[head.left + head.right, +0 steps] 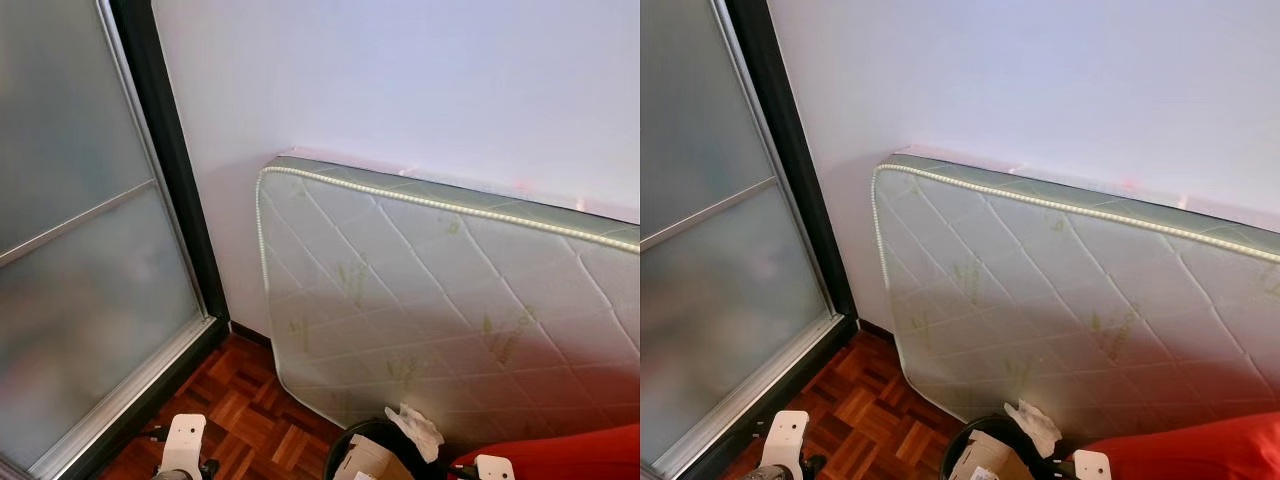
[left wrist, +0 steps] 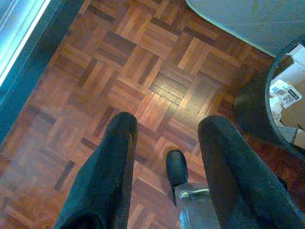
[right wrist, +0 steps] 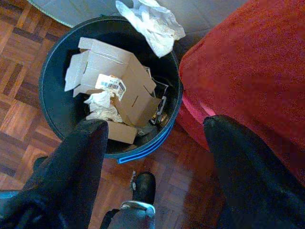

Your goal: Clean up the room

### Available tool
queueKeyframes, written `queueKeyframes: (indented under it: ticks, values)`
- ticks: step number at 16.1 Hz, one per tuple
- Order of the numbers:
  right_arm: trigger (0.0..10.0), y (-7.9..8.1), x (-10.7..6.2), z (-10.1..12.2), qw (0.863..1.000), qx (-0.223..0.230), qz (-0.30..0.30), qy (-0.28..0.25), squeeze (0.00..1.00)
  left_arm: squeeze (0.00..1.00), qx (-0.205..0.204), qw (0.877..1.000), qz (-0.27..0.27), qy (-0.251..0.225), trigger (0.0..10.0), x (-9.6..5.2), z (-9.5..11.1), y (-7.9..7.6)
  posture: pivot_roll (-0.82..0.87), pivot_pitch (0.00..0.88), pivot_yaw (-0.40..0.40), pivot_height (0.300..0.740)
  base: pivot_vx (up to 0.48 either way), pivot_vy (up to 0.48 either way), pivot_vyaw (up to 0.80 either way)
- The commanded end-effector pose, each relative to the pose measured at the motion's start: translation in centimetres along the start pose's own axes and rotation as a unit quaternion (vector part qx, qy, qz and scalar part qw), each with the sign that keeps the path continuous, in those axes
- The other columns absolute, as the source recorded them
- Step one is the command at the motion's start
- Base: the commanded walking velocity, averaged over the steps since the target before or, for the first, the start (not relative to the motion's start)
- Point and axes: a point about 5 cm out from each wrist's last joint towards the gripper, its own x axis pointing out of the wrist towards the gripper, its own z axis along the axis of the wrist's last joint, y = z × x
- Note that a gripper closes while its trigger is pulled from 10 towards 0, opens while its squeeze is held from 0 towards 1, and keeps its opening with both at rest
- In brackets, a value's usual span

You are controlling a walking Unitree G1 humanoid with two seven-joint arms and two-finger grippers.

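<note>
A black round bin stands on the parquet against the leaning mattress, holding a flattened cardboard box and crumpled paper. A white crumpled tissue lies over its far rim, also seen as the tissue in the head view. My right gripper hangs open just above the bin's near rim, nothing between its fingers. My left gripper is open over bare parquet, with the bin's edge off to one side.
A quilted mattress leans on the white wall. A red cushioned object sits right beside the bin. A frosted sliding door with a dark frame runs along the left. Parquet floor lies between door and bin.
</note>
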Motion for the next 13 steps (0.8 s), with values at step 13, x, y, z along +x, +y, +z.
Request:
queueKeyframes:
  ticks: [13]
  values:
    - [10.0,-0.17,-0.05,-0.14,1.0,0.0,-0.003,0.002,0.0,0.0,-0.001,1.0,-0.004,0.0,10.0,0.0,0.11,0.06,0.0,0.0,-0.006,0.74,-0.08,0.0,0.0]
